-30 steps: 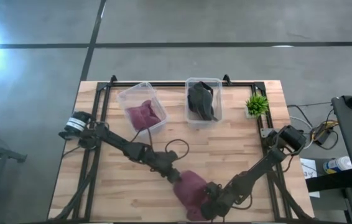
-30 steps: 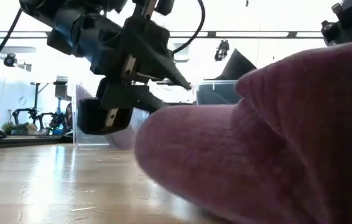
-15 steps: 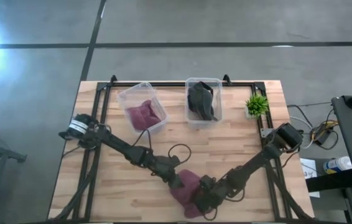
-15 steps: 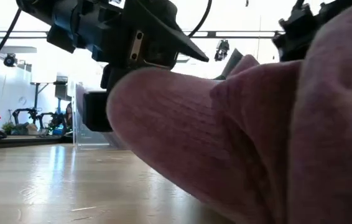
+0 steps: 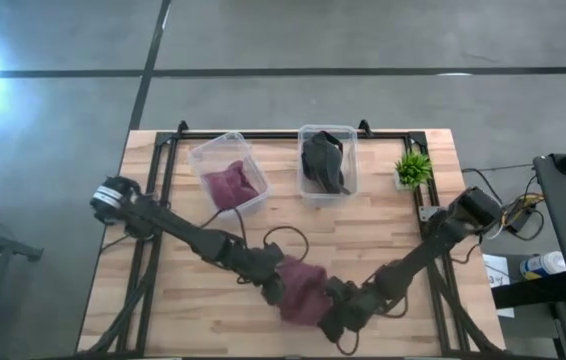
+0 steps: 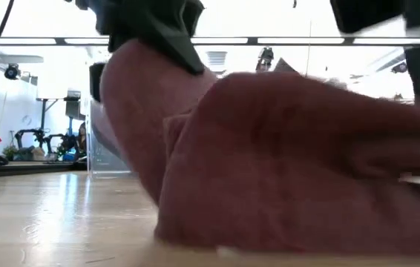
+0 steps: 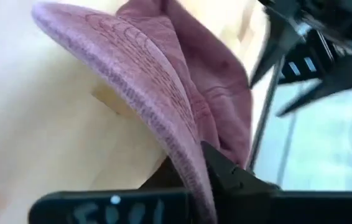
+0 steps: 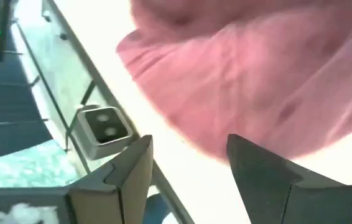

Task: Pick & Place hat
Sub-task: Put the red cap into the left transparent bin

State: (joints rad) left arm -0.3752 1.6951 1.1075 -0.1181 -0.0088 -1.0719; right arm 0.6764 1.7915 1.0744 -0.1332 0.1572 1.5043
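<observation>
The left gripper (image 5: 275, 287) pinches the edge of the maroon hat (image 5: 301, 290) near the table's (image 5: 163, 320) front edge, probably to lift it toward a bin, while the right gripper (image 5: 335, 318), fingers spread, sits beside it, seemingly steadying it.

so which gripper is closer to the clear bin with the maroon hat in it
Left. The left gripper clamps the loose maroon hat, diagonally below the bin. The right gripper, open, sits farther on the hat's other side.
</observation>
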